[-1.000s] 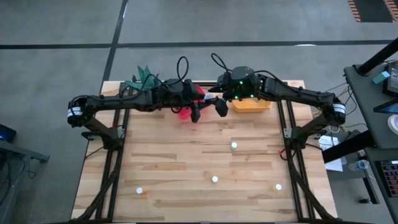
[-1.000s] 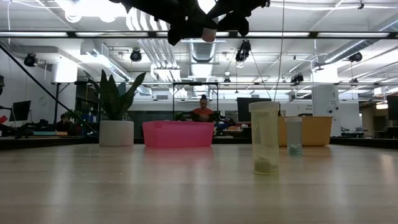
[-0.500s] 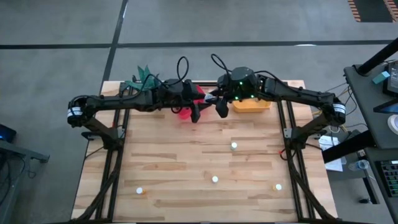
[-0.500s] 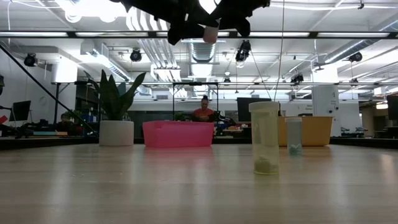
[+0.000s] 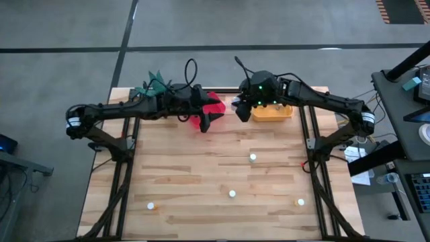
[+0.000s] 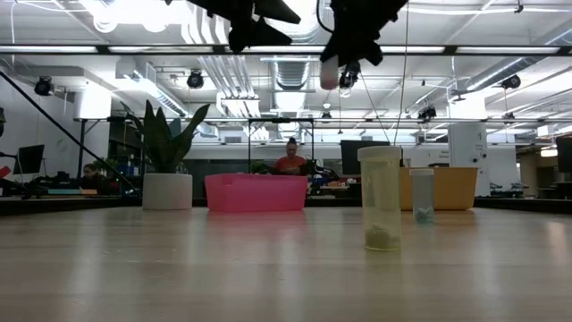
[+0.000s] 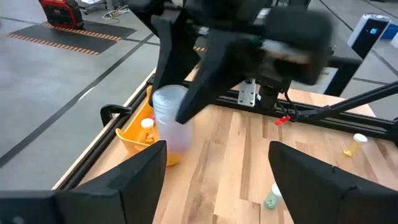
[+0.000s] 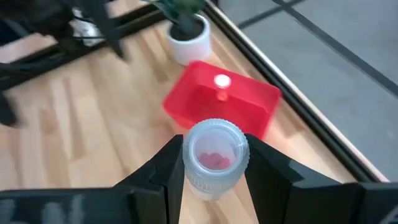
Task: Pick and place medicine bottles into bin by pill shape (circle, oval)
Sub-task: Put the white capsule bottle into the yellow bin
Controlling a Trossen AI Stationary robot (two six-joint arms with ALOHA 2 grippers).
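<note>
My right gripper is shut on a small translucent medicine bottle with pinkish pills showing inside; the fingers clamp it on both sides. It hangs in the air between the red bin and the yellow bin, and the low view shows it high above the table as the same held bottle. My left gripper stands open above the red bin's near edge, apart from the bottle. One bottle lies in the red bin, another bottle in the yellow bin.
Several white-capped bottles stand loose on the wooden table: one mid-table, others near the front edge. A white plant pot stands at the back left beside the red bin. Black frame rails run along both sides.
The left gripper has opened, let go of the bottle and drawn back to the left. The right gripper has shut on the bottle and carried it right, toward the yellow bin.
</note>
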